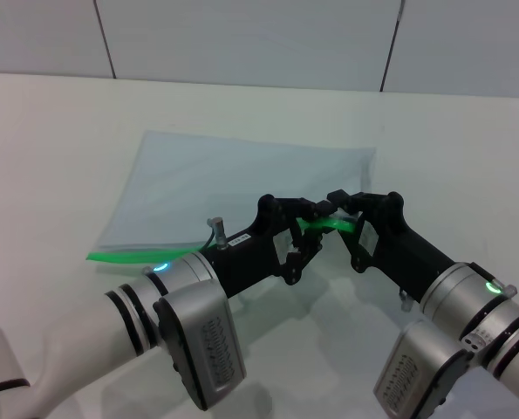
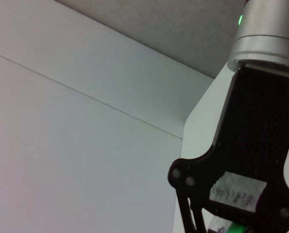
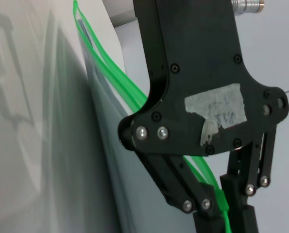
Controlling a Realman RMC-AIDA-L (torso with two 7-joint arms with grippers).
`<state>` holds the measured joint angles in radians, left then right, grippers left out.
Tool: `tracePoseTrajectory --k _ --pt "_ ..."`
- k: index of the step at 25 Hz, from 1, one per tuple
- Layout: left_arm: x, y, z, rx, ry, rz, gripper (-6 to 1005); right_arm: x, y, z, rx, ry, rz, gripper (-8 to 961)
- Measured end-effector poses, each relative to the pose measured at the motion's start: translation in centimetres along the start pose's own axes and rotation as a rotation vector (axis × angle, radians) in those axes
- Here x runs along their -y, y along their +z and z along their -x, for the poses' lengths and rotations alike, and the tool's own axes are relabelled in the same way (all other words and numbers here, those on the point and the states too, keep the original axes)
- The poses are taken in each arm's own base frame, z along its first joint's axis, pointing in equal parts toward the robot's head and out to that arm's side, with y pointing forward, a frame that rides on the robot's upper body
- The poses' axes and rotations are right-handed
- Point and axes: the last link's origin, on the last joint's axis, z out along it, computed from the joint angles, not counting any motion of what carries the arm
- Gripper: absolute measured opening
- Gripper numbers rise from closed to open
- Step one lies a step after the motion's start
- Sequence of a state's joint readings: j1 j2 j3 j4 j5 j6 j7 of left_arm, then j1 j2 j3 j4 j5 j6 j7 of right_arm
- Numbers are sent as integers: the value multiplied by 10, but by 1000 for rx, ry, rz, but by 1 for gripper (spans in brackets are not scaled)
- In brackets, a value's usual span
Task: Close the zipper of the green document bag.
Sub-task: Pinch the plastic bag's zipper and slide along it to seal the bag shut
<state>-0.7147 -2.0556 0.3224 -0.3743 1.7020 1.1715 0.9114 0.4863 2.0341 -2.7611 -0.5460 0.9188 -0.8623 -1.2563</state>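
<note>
The green document bag [image 1: 233, 183] lies flat on the white table, translucent pale blue. Its zipper [image 1: 128, 253] runs as a bright green strip along the near edge. Both grippers meet at the right part of that strip, where it arches up off the table. My left gripper [image 1: 314, 225] is closing on the zipper. Just to its right, my right gripper [image 1: 344, 223] is shut on the zipper's end. In the right wrist view the zipper [image 3: 115, 73] shows two parted green strands beyond the left gripper [image 3: 224, 213]. The slider tab is hidden by the fingers.
The white table [image 1: 50, 157] stretches on all sides of the bag. Grey wall panels [image 1: 242, 35] stand behind the table's far edge. The left wrist view shows the right arm's black gripper housing [image 2: 251, 160] against the wall.
</note>
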Motion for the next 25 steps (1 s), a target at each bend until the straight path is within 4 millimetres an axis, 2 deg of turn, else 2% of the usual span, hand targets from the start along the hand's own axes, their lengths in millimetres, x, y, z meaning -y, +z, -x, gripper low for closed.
tracePoseTrajectory --k 10,25 --pt "-2 0 1 8 3 13 78 -1 -1 0 3 -3 4 51" --pt "-1 0 3 23 -12 9 107 1 -2 -5 -6 1 -8 51"
